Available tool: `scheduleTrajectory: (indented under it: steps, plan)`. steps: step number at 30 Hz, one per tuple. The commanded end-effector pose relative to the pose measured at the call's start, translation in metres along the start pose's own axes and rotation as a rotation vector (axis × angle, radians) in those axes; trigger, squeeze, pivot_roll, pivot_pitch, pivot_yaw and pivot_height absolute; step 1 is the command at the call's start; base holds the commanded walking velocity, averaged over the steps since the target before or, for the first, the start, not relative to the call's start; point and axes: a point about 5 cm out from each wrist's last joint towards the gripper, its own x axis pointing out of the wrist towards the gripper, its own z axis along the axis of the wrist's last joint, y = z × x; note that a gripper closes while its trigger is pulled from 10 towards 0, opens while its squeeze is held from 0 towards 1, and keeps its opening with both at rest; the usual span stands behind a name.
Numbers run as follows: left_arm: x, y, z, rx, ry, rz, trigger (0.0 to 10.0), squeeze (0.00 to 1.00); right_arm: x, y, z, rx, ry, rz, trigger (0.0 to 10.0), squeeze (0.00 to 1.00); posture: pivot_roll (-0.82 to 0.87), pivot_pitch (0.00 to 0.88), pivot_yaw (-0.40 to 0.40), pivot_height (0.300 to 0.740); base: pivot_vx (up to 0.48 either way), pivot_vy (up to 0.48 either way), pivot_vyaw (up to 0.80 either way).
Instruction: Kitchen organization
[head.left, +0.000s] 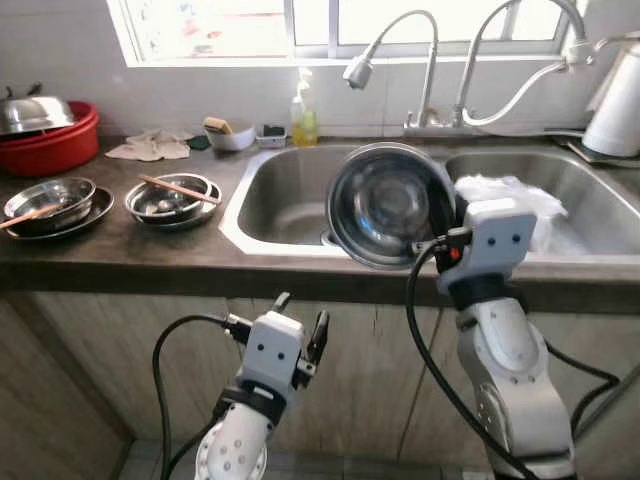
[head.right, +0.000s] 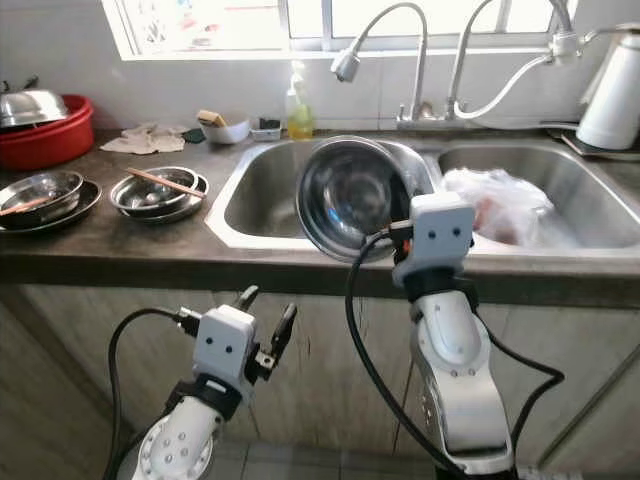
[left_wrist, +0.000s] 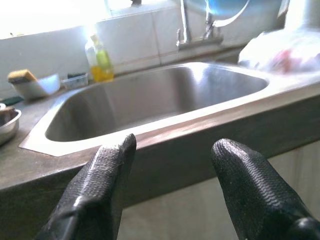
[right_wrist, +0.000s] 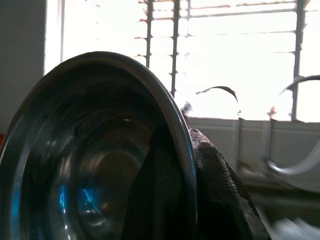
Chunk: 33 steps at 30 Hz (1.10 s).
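Steel bowl (head.left: 385, 205) hides right pincer; red basin (head.left: 50, 140) cut by frame edge.

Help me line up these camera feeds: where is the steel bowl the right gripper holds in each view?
Left eye: steel bowl at centre, tilted above the sink's front edge.
Right eye: centre, slightly leftward.
Left wrist: not in it.
Right wrist: close up, left half.
Shared landmark: yellow soap bottle by the window.

The dark stone table (head.left: 150, 245) carries a double stainless-steel sink (head.left: 285, 195) set into it. On its left end lie two stacks of shallow steel dishes (head.left: 172, 198), a red plastic basin (head.left: 52, 145), a crumpled white cloth (head.left: 150, 147) and a small white bowl (head.left: 230, 135). A yellow soap bottle (head.left: 304, 120) stands behind the sink.
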Motion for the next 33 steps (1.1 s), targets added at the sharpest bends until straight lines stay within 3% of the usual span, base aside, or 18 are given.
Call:
scheduleTrajectory:
  steps: [1,13,15,19,27,33]
  plan:
    - [0.001,0.002,0.001,-0.004,-0.003,0.015,10.0,0.00,0.005,-0.001,0.008,0.002,-0.024,0.013,10.0,0.00,0.14,0.029,-0.025,0.740,0.454,0.000,0.00]
    - [0.002,0.003,0.000,-0.029,0.006,0.031,10.0,0.00,0.020,0.002,-0.012,-0.105,0.123,0.131,10.0,0.00,0.15,0.042,-0.038,0.740,0.477,0.000,0.00]
    - [0.001,0.003,-0.002,-0.047,0.018,0.045,10.0,0.00,0.019,0.010,-0.020,-0.118,0.164,0.208,10.0,0.00,0.14,0.043,-0.039,0.740,0.172,0.000,0.28]
    - [0.001,0.003,-0.001,-0.048,0.015,0.049,10.0,0.00,0.020,0.012,-0.025,-0.097,0.186,0.205,10.0,0.00,0.15,0.045,-0.044,0.740,0.000,0.000,0.80]
    - [0.001,0.002,0.000,-0.041,0.015,0.043,10.0,0.00,0.032,-0.001,-0.041,-0.044,0.302,0.105,10.0,0.00,0.15,0.055,-0.045,0.740,0.000,0.000,0.00]
    - [0.003,0.003,0.000,-0.067,0.024,0.053,10.0,0.00,0.047,-0.011,-0.053,-0.064,0.377,0.051,10.0,0.00,0.15,0.067,-0.043,0.740,0.000,0.000,0.00]
